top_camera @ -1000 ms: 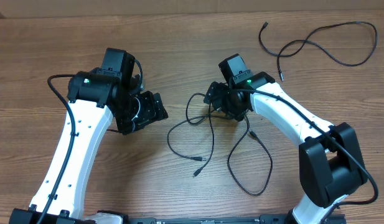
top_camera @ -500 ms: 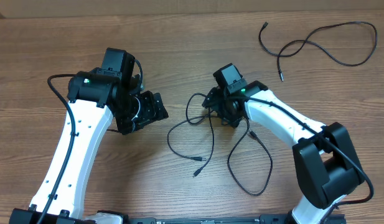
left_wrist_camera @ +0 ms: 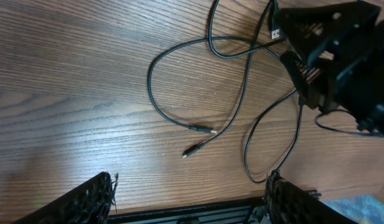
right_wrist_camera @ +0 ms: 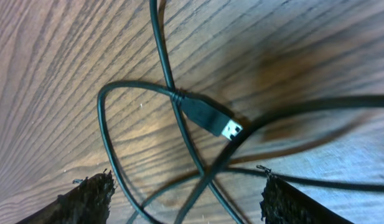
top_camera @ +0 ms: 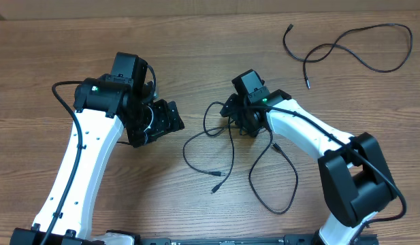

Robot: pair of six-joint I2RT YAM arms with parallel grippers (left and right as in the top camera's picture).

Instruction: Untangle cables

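Cables point(top_camera: 232, 148): lying on the table point(top_camera: 46, 61) as thin, smooth, matt black cords, curling in loose loops and crossing over each other between the two arms, directly under the right gripper point(right_wrist_camera: 184, 186). Ending in small slim plugs; in the right wrist view, showing one flat plug point(right_wrist_camera: 213, 121) with a bright metal mouth, resting across another cord. Lying well apart from these, at the far right of the table, one more cable point(top_camera: 331, 45), bending in a long open wave.

Table: showing brown wood grain in fine long lines, shining a little.

As for the right gripper: standing wide open over the crossing cords, holding nothing, showing only two rough black fingertips point(right_wrist_camera: 92, 196) cut off by the lower edge. Not possible to tell whether touching the cords. As for the left gripper point(left_wrist_camera: 190, 183): standing wide open too, gripping nothing, hanging away from the tangle. In the overhead view, hiding part of the tangle under the right wrist.
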